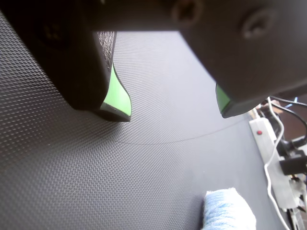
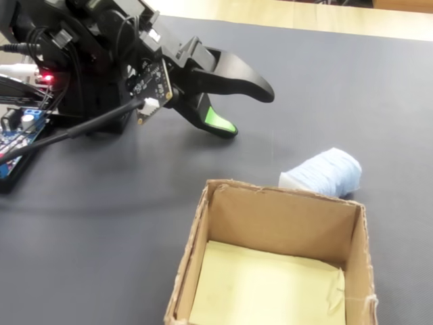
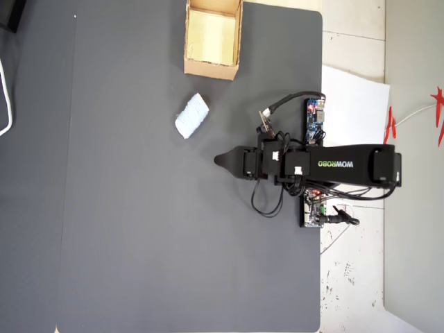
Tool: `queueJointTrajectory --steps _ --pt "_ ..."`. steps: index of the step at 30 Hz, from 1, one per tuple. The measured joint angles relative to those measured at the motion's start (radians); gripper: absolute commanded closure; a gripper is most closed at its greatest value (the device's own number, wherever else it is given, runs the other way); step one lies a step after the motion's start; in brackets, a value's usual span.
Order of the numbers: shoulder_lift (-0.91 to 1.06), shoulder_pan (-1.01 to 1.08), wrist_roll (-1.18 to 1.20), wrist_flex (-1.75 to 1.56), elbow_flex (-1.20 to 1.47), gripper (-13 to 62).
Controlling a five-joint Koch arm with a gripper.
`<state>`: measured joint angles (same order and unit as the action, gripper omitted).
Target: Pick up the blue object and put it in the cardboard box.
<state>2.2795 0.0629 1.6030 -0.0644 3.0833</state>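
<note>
The blue object is a pale blue, whitish soft block lying on the dark mat just behind the cardboard box. The box is brown, has no lid and holds only its yellowish floor. Overhead, the blue object lies below the cardboard box, and my gripper points left, to the lower right of the block and apart from it. My gripper hovers over the mat, open and holding nothing. In the wrist view the gripper shows green pads spread wide, with the blue object at the bottom edge.
A white power strip with cables lies beyond the mat's edge. Circuit boards and wiring sit by the arm's base at the mat's right edge overhead. A white sheet lies on the floor beside them.
</note>
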Motion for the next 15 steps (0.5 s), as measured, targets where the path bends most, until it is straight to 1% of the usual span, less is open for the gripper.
queueJointTrajectory --steps 6,11,15 --pt "0.0 -0.055 -0.003 -0.014 0.0 14.9" --pt "0.0 -0.089 -0.009 -0.11 0.0 15.0" --pt "0.0 -0.092 -0.084 -0.167 -0.017 15.2"
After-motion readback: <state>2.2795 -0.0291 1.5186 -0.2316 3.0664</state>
